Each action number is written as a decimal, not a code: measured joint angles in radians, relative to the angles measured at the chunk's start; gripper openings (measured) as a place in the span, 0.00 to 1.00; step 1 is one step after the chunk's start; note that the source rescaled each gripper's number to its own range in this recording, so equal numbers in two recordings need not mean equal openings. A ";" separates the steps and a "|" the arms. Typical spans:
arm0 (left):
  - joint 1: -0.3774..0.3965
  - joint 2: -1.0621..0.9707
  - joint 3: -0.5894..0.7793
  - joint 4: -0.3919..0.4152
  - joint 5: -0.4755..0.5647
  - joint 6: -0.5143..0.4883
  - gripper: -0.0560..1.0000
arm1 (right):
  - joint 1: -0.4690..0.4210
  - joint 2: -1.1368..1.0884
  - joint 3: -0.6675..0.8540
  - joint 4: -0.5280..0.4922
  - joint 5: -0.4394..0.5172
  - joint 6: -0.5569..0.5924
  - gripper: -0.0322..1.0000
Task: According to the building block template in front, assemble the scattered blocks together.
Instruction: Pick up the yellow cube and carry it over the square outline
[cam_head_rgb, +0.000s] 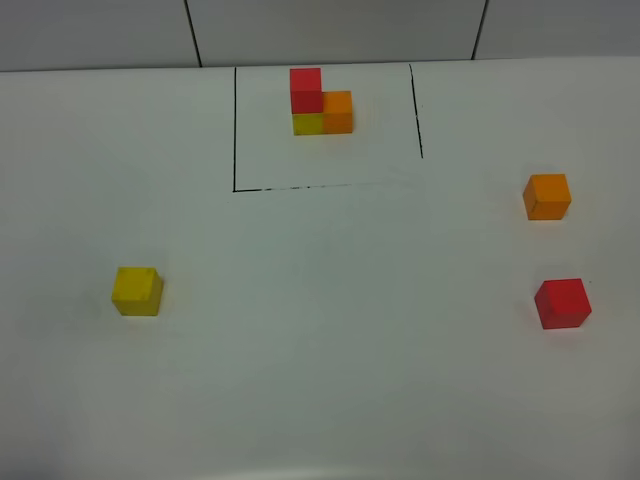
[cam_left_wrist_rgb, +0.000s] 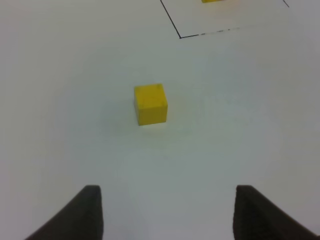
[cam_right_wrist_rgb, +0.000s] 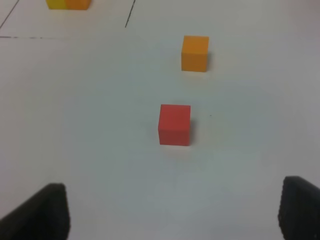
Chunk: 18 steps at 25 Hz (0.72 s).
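Both jaws stand wide apart and hold nothing: the left gripper (cam_left_wrist_rgb: 168, 195) has the yellow cube (cam_left_wrist_rgb: 150, 104) lying ahead of it, untouched, and the right gripper (cam_right_wrist_rgb: 175, 186) has the red cube (cam_right_wrist_rgb: 174, 124) ahead, with the orange cube (cam_right_wrist_rgb: 195, 53) beyond. Within the black outline (cam_head_rgb: 235, 130) at the far side of the table (cam_head_rgb: 330, 380) stands the building block template (cam_head_rgb: 320, 102), red atop yellow with orange alongside.

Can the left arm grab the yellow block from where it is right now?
Probably yes. The loose yellow cube sits alone on the white table, straight ahead of the open left gripper. Nothing stands between them, and the other loose blocks are far off on the other side.
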 joint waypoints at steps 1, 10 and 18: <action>0.000 0.000 0.000 0.000 0.000 0.000 0.28 | 0.000 0.000 0.000 0.000 0.000 0.000 0.72; 0.000 0.000 0.000 0.000 0.000 0.000 0.28 | 0.000 0.000 0.000 0.000 0.000 0.000 0.72; 0.000 0.009 -0.011 0.016 -0.034 0.002 0.48 | 0.000 0.000 0.000 0.000 0.000 0.000 0.72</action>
